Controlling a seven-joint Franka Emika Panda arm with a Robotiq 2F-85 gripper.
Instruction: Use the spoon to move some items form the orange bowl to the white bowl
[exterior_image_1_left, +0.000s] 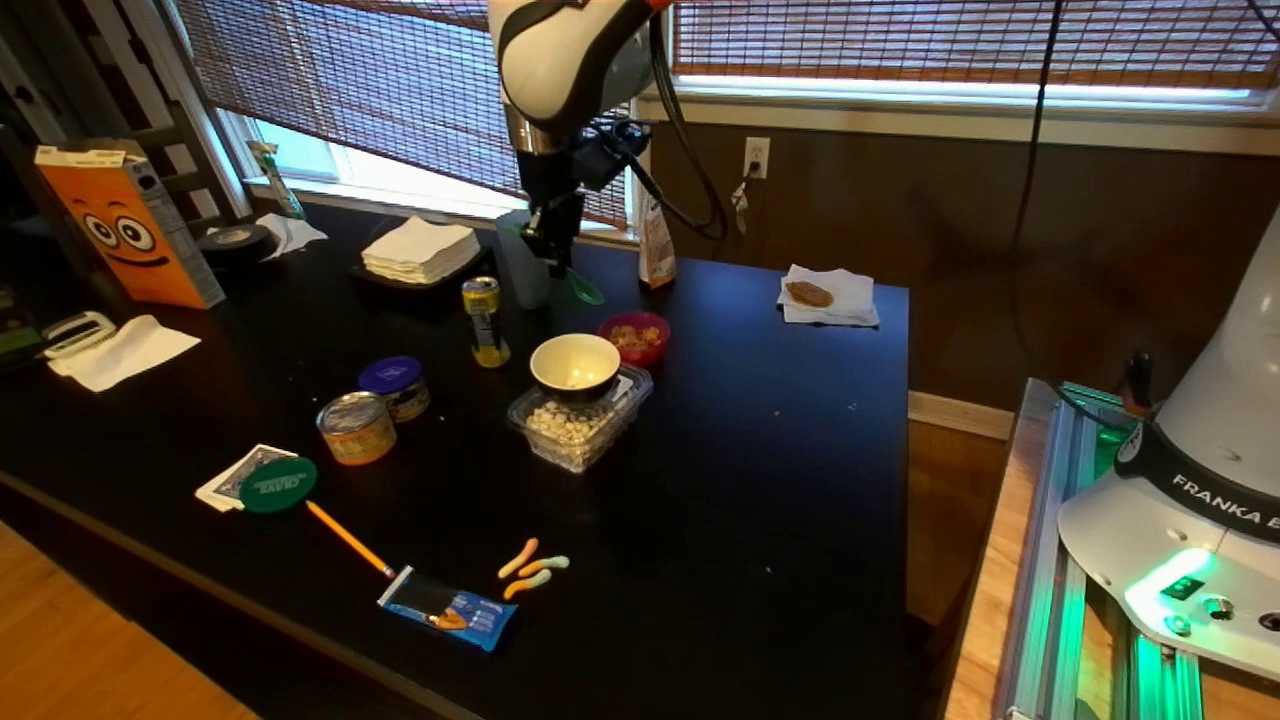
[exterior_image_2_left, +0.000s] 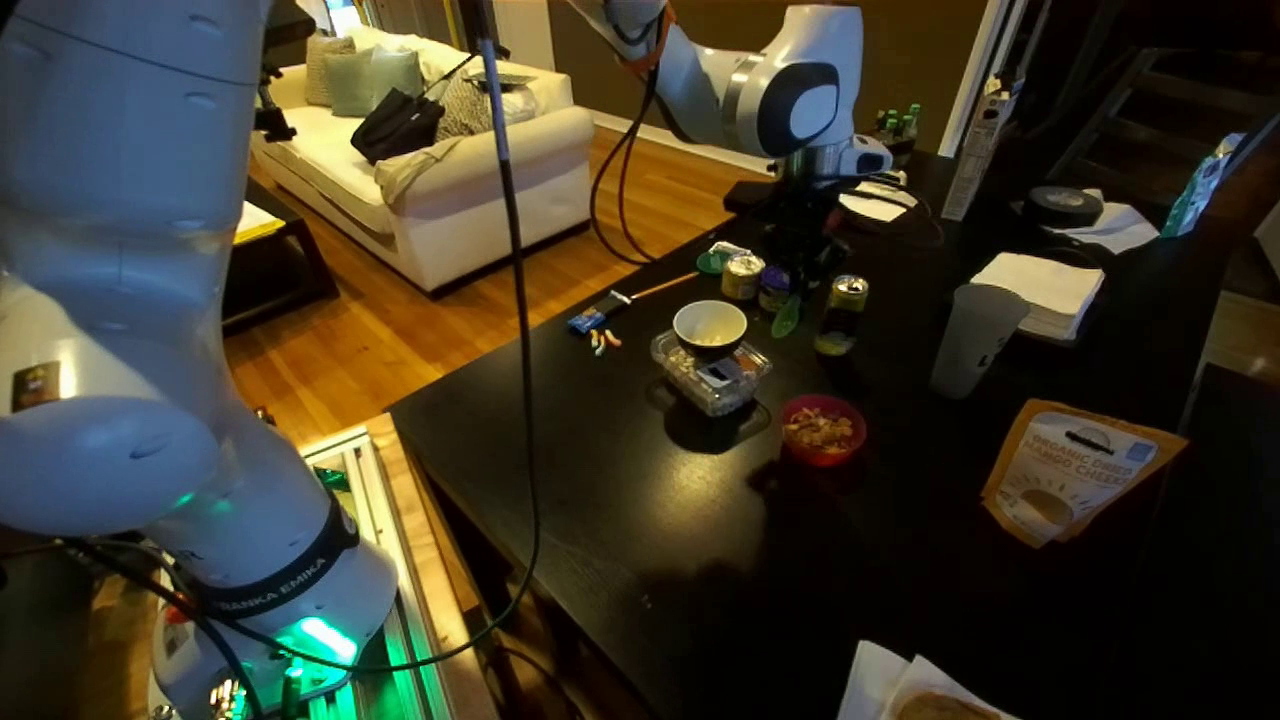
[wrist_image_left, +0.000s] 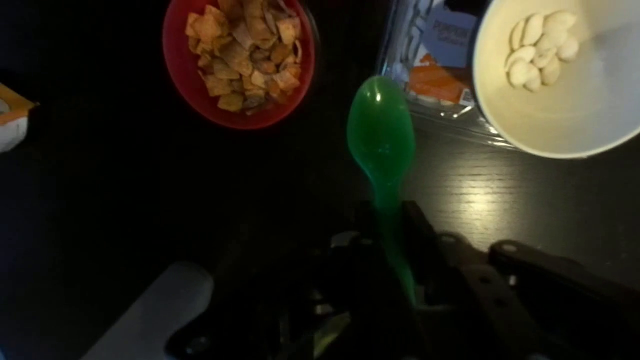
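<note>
My gripper (wrist_image_left: 387, 212) is shut on the handle of a green spoon (wrist_image_left: 382, 132), whose head points away from the fingers and shows nothing lying in it. In the wrist view that head hangs between the two bowls. The orange bowl (wrist_image_left: 227, 117), red in colour, is full of brownish chips or cereal pieces. Several pale pieces lie inside the white bowl (wrist_image_left: 565, 122), which rests on a clear plastic box. In both exterior views the gripper (exterior_image_1_left: 553, 262) holds the spoon (exterior_image_2_left: 786, 318) above the table, pointing down, apart from the orange bowl (exterior_image_2_left: 822, 460) and white bowl (exterior_image_1_left: 557, 358).
The clear box (exterior_image_1_left: 590, 435) sits beside the orange bowl. Close to the arm stand a yellow can (exterior_image_1_left: 488, 325) and a grey tumbler (exterior_image_2_left: 975, 340). A mango bag (exterior_image_2_left: 1070, 475) stands at the table's edge. Two tins (exterior_image_1_left: 358, 430) are farther off.
</note>
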